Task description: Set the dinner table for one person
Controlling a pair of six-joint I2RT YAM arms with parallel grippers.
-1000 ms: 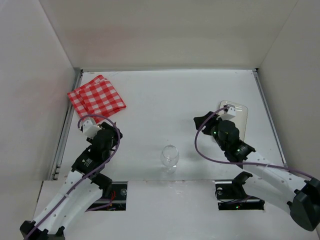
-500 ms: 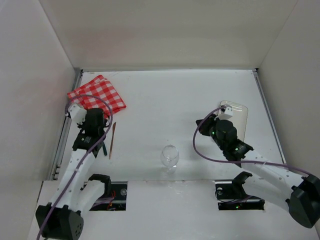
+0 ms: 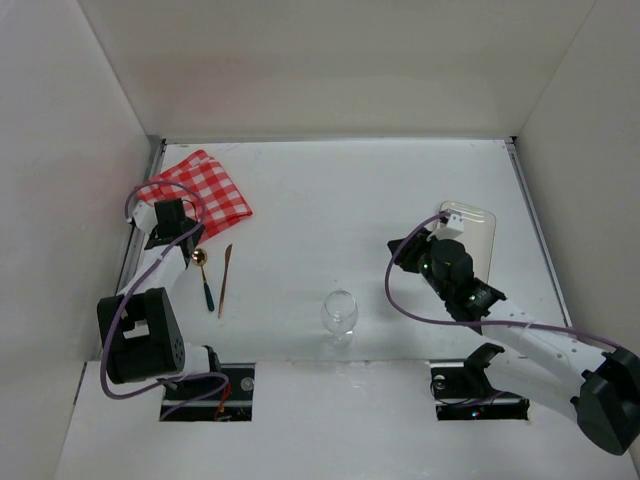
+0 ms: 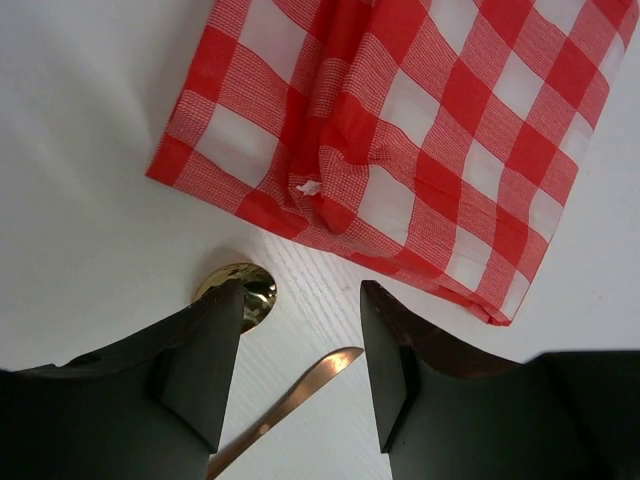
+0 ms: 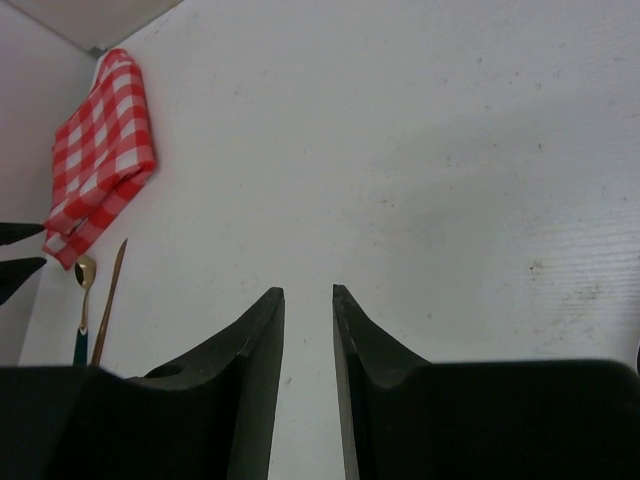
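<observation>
While left tool (image 4: 300, 300) gapes, dinner table (image 4: 80, 150) lies beneath.

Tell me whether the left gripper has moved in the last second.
Yes. The left gripper has moved away from the arm bases and leftward, ending at the near edge of the checked cloth.

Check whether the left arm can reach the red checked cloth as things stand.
Probably yes: the left gripper hangs right by the cloth, fingers open, nothing in between; the spoon lies off to one side.
</observation>
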